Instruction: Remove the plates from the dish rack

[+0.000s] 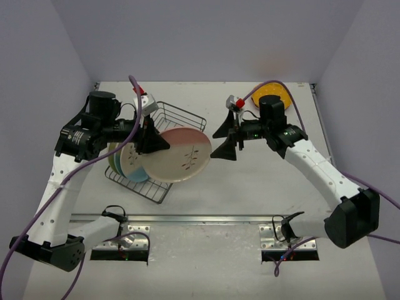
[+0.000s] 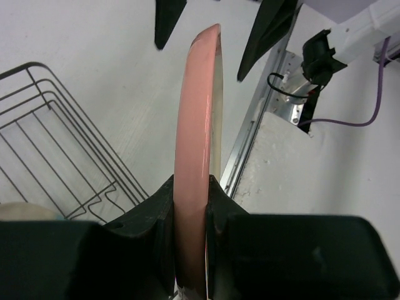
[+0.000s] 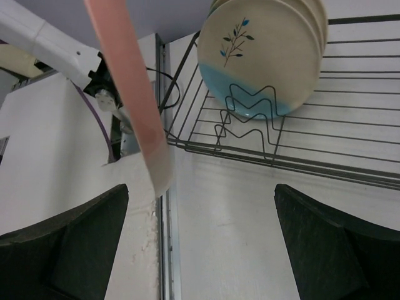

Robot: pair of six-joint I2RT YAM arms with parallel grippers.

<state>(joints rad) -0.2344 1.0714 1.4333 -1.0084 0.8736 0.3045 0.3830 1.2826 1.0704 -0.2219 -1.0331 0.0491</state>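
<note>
My left gripper (image 1: 154, 141) is shut on the rim of a cream-and-pink plate (image 1: 179, 156), holding it out over the right side of the dish rack (image 1: 182, 115). In the left wrist view the plate (image 2: 196, 119) shows edge-on, pinched between the black fingers of the left gripper (image 2: 191, 190). More plates (image 1: 127, 165) stand in the rack's left end, and the front one is a cream-and-blue plate (image 3: 262, 56). My right gripper (image 1: 226, 141) stands open just right of the held plate's edge (image 3: 128, 106), apart from it. Nothing lies between the fingers of the right gripper (image 3: 200, 225).
An orange-yellow dotted plate (image 1: 272, 97) lies flat at the back right of the table, behind the right arm. The wire rack (image 3: 350, 159) sits diagonally on the left half. A metal rail (image 1: 206, 219) runs along the near edge by the arm bases.
</note>
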